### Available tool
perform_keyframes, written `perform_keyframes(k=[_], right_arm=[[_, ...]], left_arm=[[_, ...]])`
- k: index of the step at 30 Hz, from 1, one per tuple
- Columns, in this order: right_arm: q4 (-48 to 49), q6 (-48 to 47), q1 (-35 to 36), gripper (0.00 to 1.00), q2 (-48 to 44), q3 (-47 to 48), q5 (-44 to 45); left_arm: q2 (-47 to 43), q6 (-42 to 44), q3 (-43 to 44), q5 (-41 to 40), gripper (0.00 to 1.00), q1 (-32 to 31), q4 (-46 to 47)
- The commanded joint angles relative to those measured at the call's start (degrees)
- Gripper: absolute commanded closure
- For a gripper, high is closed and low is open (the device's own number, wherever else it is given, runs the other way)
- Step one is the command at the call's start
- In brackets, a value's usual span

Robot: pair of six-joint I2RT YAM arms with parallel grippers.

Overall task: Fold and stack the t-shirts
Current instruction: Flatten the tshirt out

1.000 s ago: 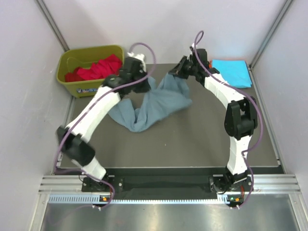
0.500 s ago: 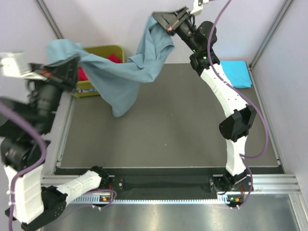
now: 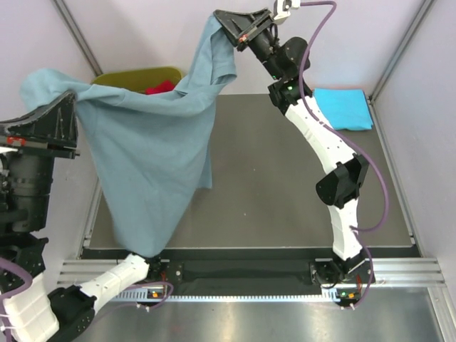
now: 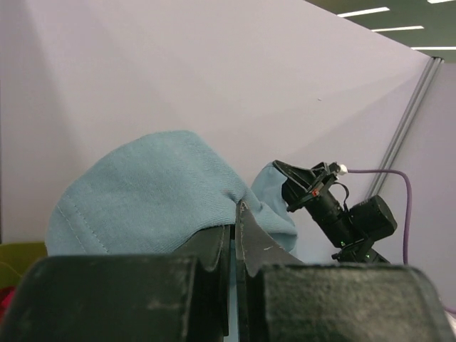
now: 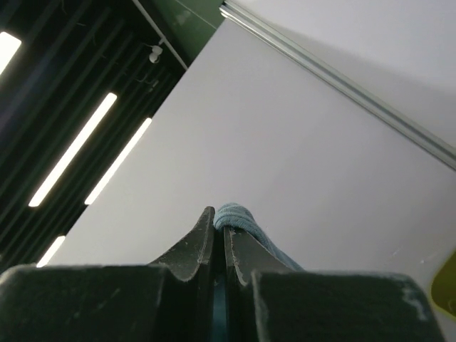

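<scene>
Hanging btwn L gripper (image 4: 234,217) & R gripper (image 5: 219,222), both clamped: grey-blue tee (image 3: 149,157).

Tees counted: three, being one grey-blue tee (image 3: 153,157), one cyan tee (image 3: 345,107) and one red tee (image 3: 162,87); only a scrap of the red showed, so whether it was a single garment could not be told. Bins: one bin (image 3: 135,75); tables: one table (image 3: 285,192). Arms: two, left arm (image 3: 25,178) and right arm (image 3: 313,135), with two grippers, left gripper (image 3: 69,103) and right gripper (image 3: 225,18).
</scene>
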Motion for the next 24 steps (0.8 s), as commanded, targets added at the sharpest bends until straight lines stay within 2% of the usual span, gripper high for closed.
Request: perform_keyframes(k=[1,7,12,17,19,20,22,24], right_arm=[[2.8,2.9,-1.4,1.00,-0.4,0.4,-1.4],[3.4,4.5,-4.5,1.00,-0.4,0.3,-4.1],[2.9,6.6,-10.5,1.00,-1.1,-2.7,-8.8],[-0.9,2.7,-17.2,1.00,-4.9,-16.5,-16.2],[-4.8,-0.9,-19.9,1.00,-6.1,-21.4,-20.1],[-11.9,-5.3,-20.8,1.00,-6.5,-22.7,-21.0],[-18.0,-9.6,-23.0,1.00,-7.8,-27.2,-22.3],[-27.6,-17.7,-25.3,1.00,-9.0,-30.6,-21.9]], left_arm=[[0.8,0.0,-2.2,3.8,1.00,-0.2,4.4],[4.4,-1.1,-0.3,7.8,1.00,-0.2,6.2],[8.0,-3.9,-3.6,13.3,1.00,-0.2,6.6],[9.7,-9.0,-18.4,25.2,1.00,-0.3,10.9],[10.7,-9.9,-25.5,26.7,1.00,-2.0,11.4],[11.1,-9.3,-28.4,26.2,1.00,-3.6,13.1],[11.1,-8.4,-38.2,22.3,1.00,-9.0,15.5],[11.6,-9.9,-46.0,22.6,1.00,-11.4,19.4]])
